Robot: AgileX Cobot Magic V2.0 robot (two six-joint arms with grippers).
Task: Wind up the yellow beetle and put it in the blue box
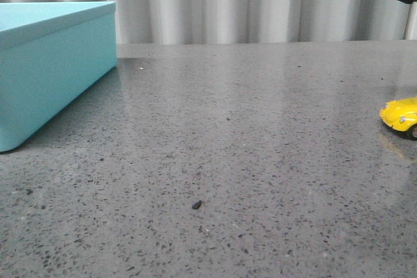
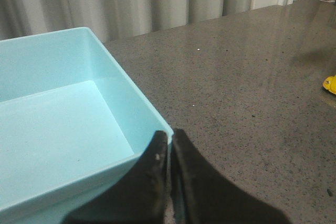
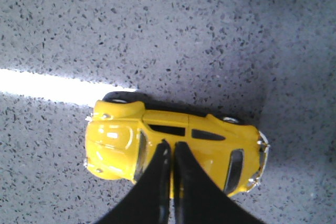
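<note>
The right claw hangs over the yellow beetle with fingers pressed together, gripping nothing; the car stands on the tabletop, well apart from the blue box. We judge the wind-up step not yet begun: next, spread the claw and grasp the car. The left claw, also pressed together, waits at the box's corner.

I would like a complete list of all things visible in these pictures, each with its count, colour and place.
blue box: one, light turquoise, at the left of the table; the left wrist view shows it open and empty inside.
yellow beetle: one, bright yellow, on its wheels at the right edge of the front view, far from the box.
table: one, grey speckled stone, under everything.
curtain: one, pale grey, pleated, behind the table.
dark crumb: one, black, on the table near the front middle.
left gripper: one, black, fingers together, at the near corner of the box.
right gripper: one, black, fingers together, directly above the beetle's roof.
</note>
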